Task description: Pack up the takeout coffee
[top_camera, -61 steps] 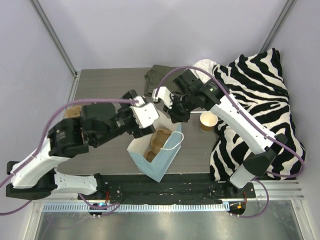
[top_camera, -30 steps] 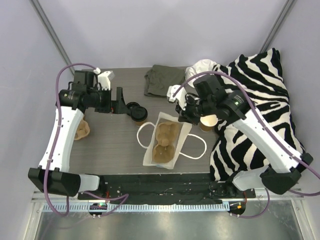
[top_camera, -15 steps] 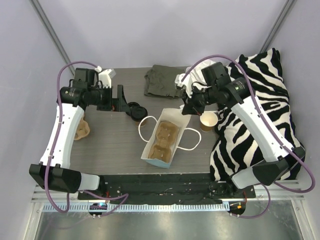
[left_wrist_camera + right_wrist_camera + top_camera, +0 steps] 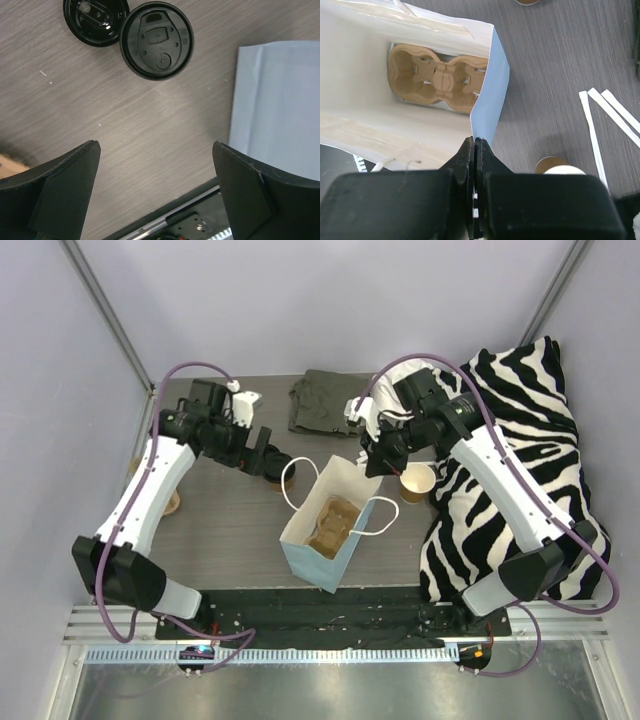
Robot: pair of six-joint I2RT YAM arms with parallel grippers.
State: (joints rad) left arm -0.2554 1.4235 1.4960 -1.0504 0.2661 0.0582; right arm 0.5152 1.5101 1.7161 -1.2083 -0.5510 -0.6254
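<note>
Since 0.5 s back: blue paper bag [image 4: 312,543] has stayed standing on its base, mouth up, and the L arm has swung in toward the cup. R arm barely shifted.

- L gripper [image 4: 155,165]: jaws spread wide, nothing between them. Hovers over bare table, not yet at the cup.
- R gripper [image 4: 475,150]: clamped tight on the bag's rim at one corner fold, holding the mouth open.
- Takeout coffee [image 4: 158,40]: on the table, lid on, just beyond the L jaws and to the left of the bag (overhead view). Not packed yet.
- Loose black lid [image 4: 96,14] sits just beside the coffee's lid; can't tell if they touch.
- Pulp cup carrier [image 4: 437,80] lies flat at the bag's bottom, wells up.
- Unlidded cup [image 4: 417,482] stands near the R gripper, outside the bag.

Risks (judgement only):
1. Wide jaws closing near the two lids could catch the spare lid w/ the cup, or nudge the cup over → spill.
2. Squeezing at lid height could pop the lid; the paper wall below may crush if gripped hard.
3. Bag is held by one pinch only; a bump from the cup on the way in could fold the rim or tip the bag.
4. Cup landing between carrier wells would sit tilted
</note>
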